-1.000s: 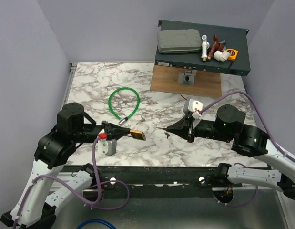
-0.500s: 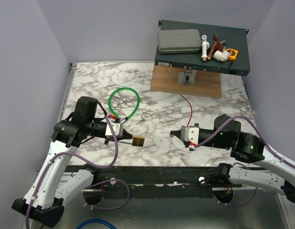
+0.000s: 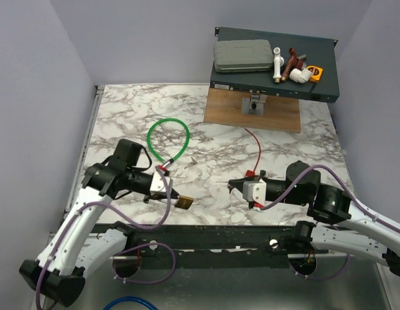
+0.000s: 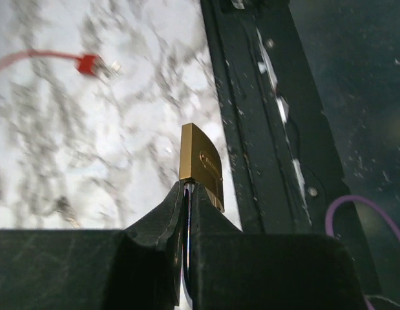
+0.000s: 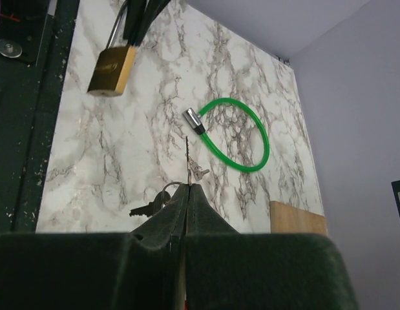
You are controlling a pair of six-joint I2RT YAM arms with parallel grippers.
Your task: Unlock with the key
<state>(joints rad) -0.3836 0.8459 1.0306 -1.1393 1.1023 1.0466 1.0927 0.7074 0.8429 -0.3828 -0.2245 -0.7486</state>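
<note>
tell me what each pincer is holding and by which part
Left pincer grips the brass padlock by its silver shackle, body sticking out beyond. Right pincer pinches the key at its head end, thin blade sticking out in front.

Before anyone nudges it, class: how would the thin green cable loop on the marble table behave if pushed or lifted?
The thin green cable loop looks slender, so it would probably flex and sag if lifted. Lying flat on the marble table, it likely slides rather than rolls.
</note>
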